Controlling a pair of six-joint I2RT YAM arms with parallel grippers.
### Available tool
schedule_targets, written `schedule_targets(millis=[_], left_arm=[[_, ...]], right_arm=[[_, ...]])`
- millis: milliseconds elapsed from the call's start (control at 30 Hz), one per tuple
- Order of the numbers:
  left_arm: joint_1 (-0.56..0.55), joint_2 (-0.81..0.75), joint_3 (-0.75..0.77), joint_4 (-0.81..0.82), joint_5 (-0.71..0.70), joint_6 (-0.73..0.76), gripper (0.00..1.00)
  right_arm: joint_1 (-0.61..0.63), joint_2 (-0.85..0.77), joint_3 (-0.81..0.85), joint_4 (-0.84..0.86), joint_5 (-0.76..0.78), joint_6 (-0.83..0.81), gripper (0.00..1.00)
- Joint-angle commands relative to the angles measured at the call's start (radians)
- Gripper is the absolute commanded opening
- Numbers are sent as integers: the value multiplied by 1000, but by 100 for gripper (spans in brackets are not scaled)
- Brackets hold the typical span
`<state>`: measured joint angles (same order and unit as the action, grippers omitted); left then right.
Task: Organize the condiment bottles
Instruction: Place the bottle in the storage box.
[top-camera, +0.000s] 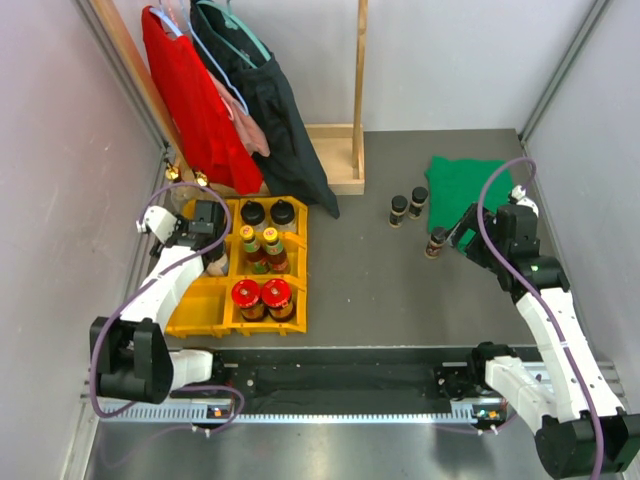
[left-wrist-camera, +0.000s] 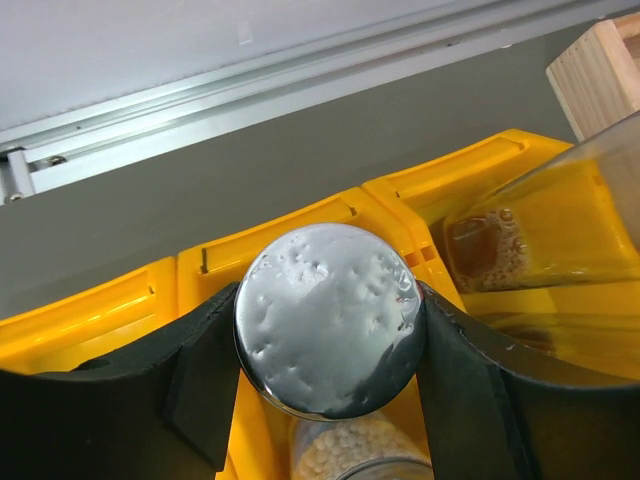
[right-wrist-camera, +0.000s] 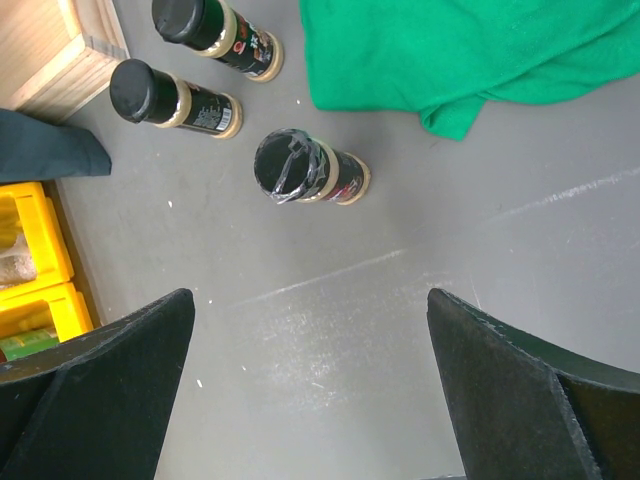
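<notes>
My left gripper (top-camera: 210, 248) is shut on the silver-lidded canister (left-wrist-camera: 328, 318), holding it by the lid over the left column of the yellow tray (top-camera: 196, 312). The tray also holds two black-capped jars (top-camera: 267, 212), two yellow-capped sauce bottles (top-camera: 259, 243) and two red-lidded jars (top-camera: 261, 294). A tall clear bottle (left-wrist-camera: 560, 225) leans at the tray's back left. My right gripper (top-camera: 462, 232) is open and empty above the bare table, just short of a black-capped bottle (right-wrist-camera: 300, 168). Two more black-capped bottles (right-wrist-camera: 170, 97) stand beyond it.
A green cloth (top-camera: 470, 180) lies at the back right. A wooden clothes rack base (top-camera: 340, 160) with hanging clothes (top-camera: 215, 95) stands behind the tray. A metal rail (left-wrist-camera: 250, 90) runs along the left wall.
</notes>
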<state>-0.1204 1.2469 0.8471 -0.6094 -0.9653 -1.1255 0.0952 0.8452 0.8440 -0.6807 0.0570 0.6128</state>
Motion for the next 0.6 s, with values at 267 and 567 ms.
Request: schedule_targets(millis=[267,567], left_arm=[[13,6,15,74,28,9,83],[13,-81,36,48,25,30,99]], right_arm=[[-11,6,6,32,-8,-2,99],[-12,5,3,32,-13,-1,99]])
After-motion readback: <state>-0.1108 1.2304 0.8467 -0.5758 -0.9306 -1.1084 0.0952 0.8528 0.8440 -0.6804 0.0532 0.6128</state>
